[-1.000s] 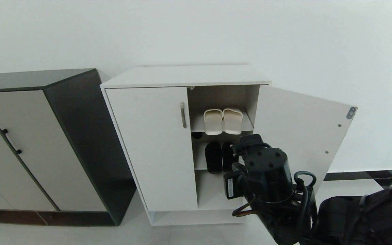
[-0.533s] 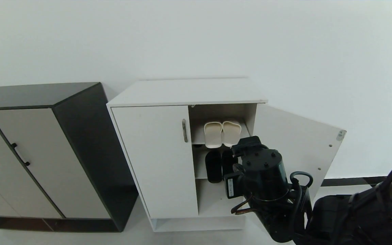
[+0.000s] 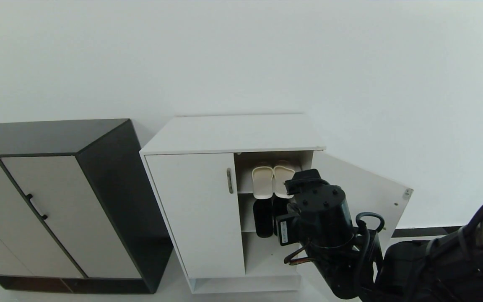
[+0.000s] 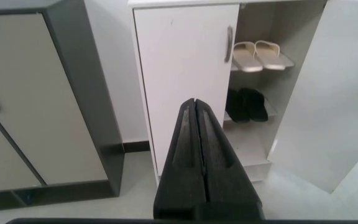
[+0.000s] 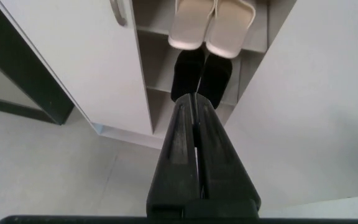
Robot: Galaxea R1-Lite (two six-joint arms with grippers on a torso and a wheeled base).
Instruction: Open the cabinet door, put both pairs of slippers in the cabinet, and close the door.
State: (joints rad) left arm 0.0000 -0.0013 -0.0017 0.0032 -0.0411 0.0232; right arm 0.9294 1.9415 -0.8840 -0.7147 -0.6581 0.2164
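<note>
The white cabinet (image 3: pixel 233 134) stands against the wall with its right door (image 3: pixel 363 197) swung open and its left door (image 3: pixel 195 214) closed. A cream pair of slippers (image 3: pixel 273 181) lies on the top shelf, and a black pair (image 3: pixel 264 218) on the shelf below. My right arm (image 3: pixel 317 218) hangs in front of the open half. In the right wrist view my right gripper (image 5: pixel 196 99) is shut and empty, well back from the black slippers (image 5: pixel 201 78) and cream slippers (image 5: pixel 211 22). My left gripper (image 4: pixel 196 102) is shut and empty, facing the closed door (image 4: pixel 182 81).
A dark cabinet (image 3: pixel 99 201) with pale doors stands a small gap away from the white one's left side. The open door (image 5: pixel 316 106) juts out on the right. A metal handle (image 3: pixel 229 180) is on the closed door. Bare floor (image 4: pixel 135 180) lies in front.
The whole head picture has shifted: the cabinets sit lower and look smaller, so the camera has moved. My right arm keeps about the same spot in the picture.
</note>
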